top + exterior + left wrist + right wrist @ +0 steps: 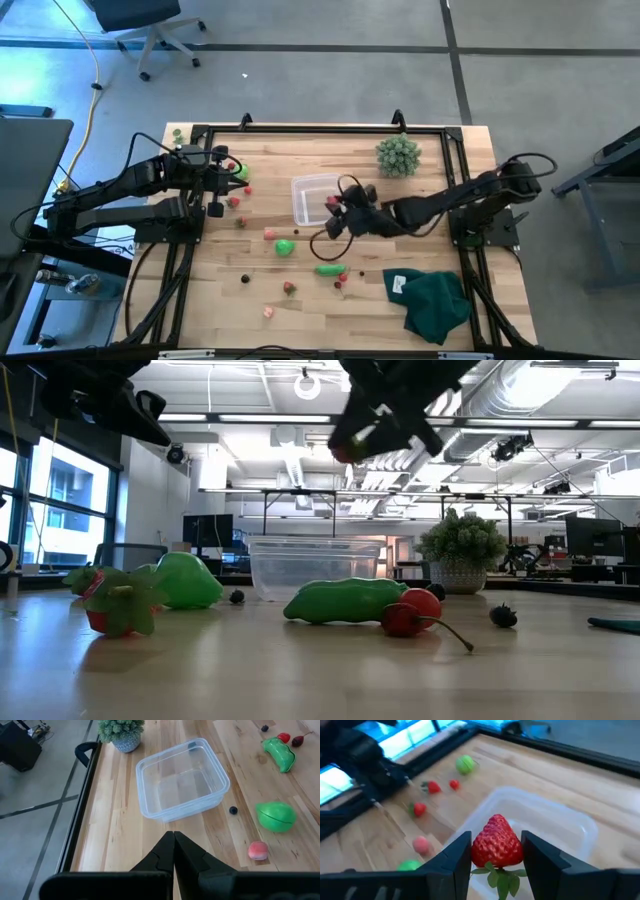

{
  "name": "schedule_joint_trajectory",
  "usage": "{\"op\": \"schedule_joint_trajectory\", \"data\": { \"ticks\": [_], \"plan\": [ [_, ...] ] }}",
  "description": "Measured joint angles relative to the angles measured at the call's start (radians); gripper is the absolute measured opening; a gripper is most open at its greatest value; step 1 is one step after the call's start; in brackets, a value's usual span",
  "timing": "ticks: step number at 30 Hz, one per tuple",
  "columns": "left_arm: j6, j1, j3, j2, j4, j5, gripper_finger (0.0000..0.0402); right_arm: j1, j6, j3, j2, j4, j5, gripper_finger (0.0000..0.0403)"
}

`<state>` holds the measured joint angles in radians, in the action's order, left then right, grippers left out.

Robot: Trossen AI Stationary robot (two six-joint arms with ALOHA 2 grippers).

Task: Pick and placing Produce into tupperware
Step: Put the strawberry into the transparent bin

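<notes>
Produce is scattered over the wooden worktop [440, 320]: a long green pod [329, 269], a green ball [286, 246], small red and pink bits. One red toy strawberry [496, 842] is clamped between the fingers of the right hand [496, 851], above the edge of the clear square plastic tupperware [312, 198]. The left hand [173, 851], fingers pressed together and empty, waits near the worktop's left side.
</notes>
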<state>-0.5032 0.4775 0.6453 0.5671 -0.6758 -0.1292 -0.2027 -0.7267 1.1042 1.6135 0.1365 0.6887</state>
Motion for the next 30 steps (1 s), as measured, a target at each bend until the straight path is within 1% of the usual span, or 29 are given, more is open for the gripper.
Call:
{"op": "schedule_joint_trajectory", "data": {
  "ticks": [3,6,12,18,22,28,30],
  "plan": [
    [0.000,0.000,0.000,0.000,0.000,0.000,0.0001,0.062,0.080,0.000,0.000,-0.072,-0.095,0.0138],
    [0.000,0.000,0.000,0.000,0.000,0.000,0.0001,0.134,0.118,0.000,0.008,-0.096,-0.212,0.0138],
    [0.000,0.000,0.000,0.000,0.000,0.000,0.0001,0.252,0.166,0.000,0.065,-0.102,-0.400,0.0138],
    [0.000,0.000,0.000,0.000,0.000,0.000,0.0001,0.314,0.214,0.000,0.141,-0.103,-0.534,0.0138],
    [0.000,0.000,0.000,0.000,0.000,0.000,0.0001,0.331,0.269,0.000,0.184,-0.098,-0.592,0.0138],
    [0.000,0.000,0.000,0.000,0.000,0.000,0.0001,0.341,0.389,0.000,0.214,-0.089,-0.639,0.0138],
    [0.000,0.000,0.000,0.000,0.000,0.000,0.0001,0.343,0.423,0.004,0.215,-0.070,-0.640,0.0138]
  ]
}}
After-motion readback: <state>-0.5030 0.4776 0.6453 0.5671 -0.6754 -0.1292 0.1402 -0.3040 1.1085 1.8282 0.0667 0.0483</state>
